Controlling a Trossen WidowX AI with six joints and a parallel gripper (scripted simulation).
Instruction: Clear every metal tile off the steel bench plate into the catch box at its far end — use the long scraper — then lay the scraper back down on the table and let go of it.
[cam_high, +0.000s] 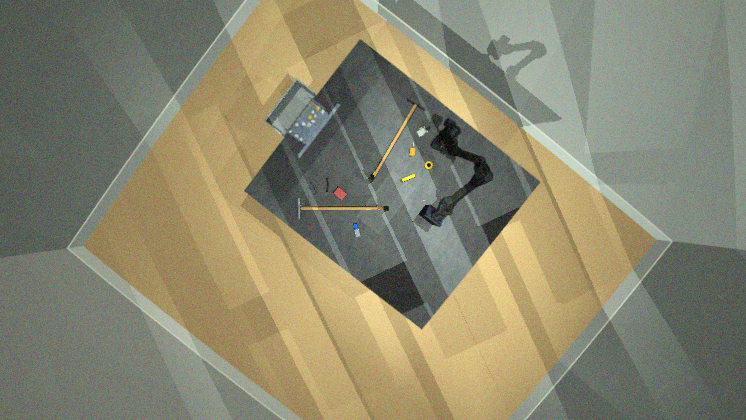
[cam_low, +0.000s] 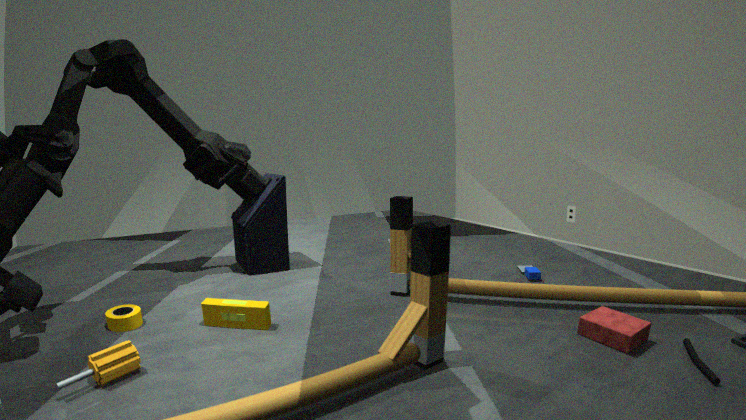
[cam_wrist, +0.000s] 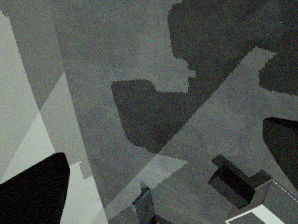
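The steel bench plate (cam_high: 319, 125) at the table's upper-left edge carries several small white and orange tiles (cam_high: 310, 117). The catch box (cam_high: 282, 99) adjoins its outer end. One wooden-handled tool (cam_high: 394, 140) (cam_low: 292, 388) lies slanted, its dark crosswise head near the arm. A second tool (cam_high: 339, 208) (cam_low: 600, 293) lies farther off with a grey crosswise head. Both have an upright, black-topped grip block. I cannot tell which is the long scraper. My gripper (cam_high: 441, 138) (cam_wrist: 166, 145) is open and empty, above the table beside the slanted tool's head end; the fingers stand wide apart.
A white object (cam_high: 422, 130) lies near the gripper. Yellow screwdriver (cam_high: 412, 151) (cam_low: 114, 362), tape roll (cam_high: 428, 165) (cam_low: 123, 318) and yellow level (cam_high: 408, 177) (cam_low: 235, 314) lie between arm and slanted tool. A red block (cam_high: 340, 193) (cam_low: 614, 329) and blue item (cam_high: 356, 226) (cam_low: 532, 273) flank the second tool.
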